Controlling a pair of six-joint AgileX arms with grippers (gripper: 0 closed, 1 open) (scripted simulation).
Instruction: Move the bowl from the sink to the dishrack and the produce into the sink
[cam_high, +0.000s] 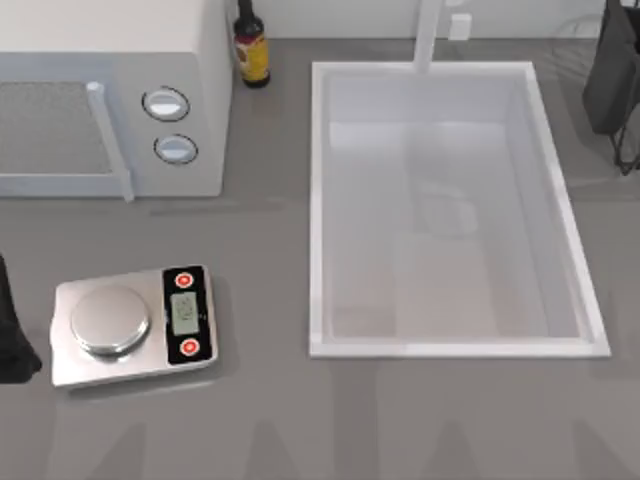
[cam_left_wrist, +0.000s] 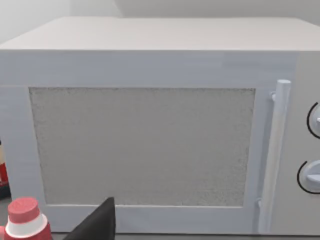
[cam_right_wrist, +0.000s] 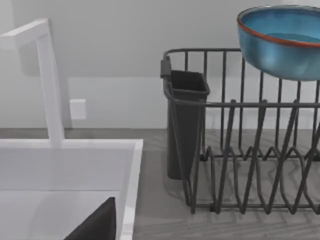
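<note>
The deep blue bowl (cam_right_wrist: 280, 42) with its reddish rim is high at the top rail of the dishrack (cam_right_wrist: 250, 150), a rack of grey wires on the counter right of the sink; whether it rests on the wires I cannot tell. The white sink (cam_high: 318, 200) fills the middle right of the table, with its rim (cam_right_wrist: 131, 190) and pale faucet (cam_right_wrist: 50, 85) close by in the right wrist view, and I see nothing lying in it. My right gripper (cam_high: 612, 75) hangs at the far right back. My left gripper (cam_high: 8, 340) stays parked at the left edge. The produce is out of view.
A white microwave (cam_high: 110, 60) stands at the back left, with a dark bottle (cam_high: 252, 45) beside it. A silver scale (cam_high: 130, 325) with red buttons sits front left. A dark holder (cam_right_wrist: 185, 125) hangs on the rack's end. A red-capped bottle (cam_left_wrist: 22, 220) stands before the microwave (cam_left_wrist: 150, 140).
</note>
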